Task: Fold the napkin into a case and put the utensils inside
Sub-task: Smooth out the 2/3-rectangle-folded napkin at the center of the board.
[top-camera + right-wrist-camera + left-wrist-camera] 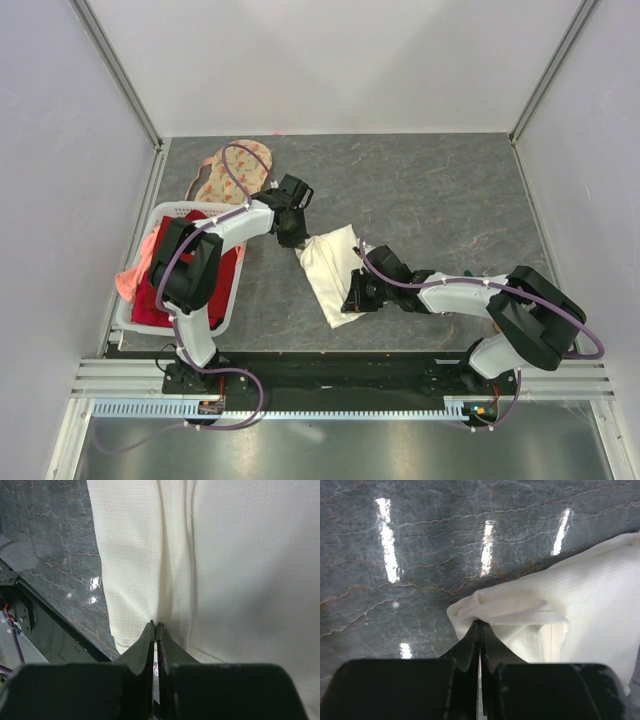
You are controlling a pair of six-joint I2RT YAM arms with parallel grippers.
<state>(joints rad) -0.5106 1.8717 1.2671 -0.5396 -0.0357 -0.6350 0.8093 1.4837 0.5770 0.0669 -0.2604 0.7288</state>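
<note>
The cream-white napkin (335,272) lies folded into a slanted oblong in the middle of the grey table. My left gripper (296,240) is shut on its far left corner; the left wrist view shows the pinched, bunched corner (485,609) at my left gripper's tips (479,625). My right gripper (352,300) is shut on the napkin's near right edge; the right wrist view shows the cloth (225,565) creased upward from my right gripper's tips (155,626). No gold utensils show in any view.
A white basket (133,318) with a red cloth (160,290) and a pink cloth stands at the left edge. A peach floral cloth (232,168) lies behind it. The table's near edge (60,625) runs just below the napkin.
</note>
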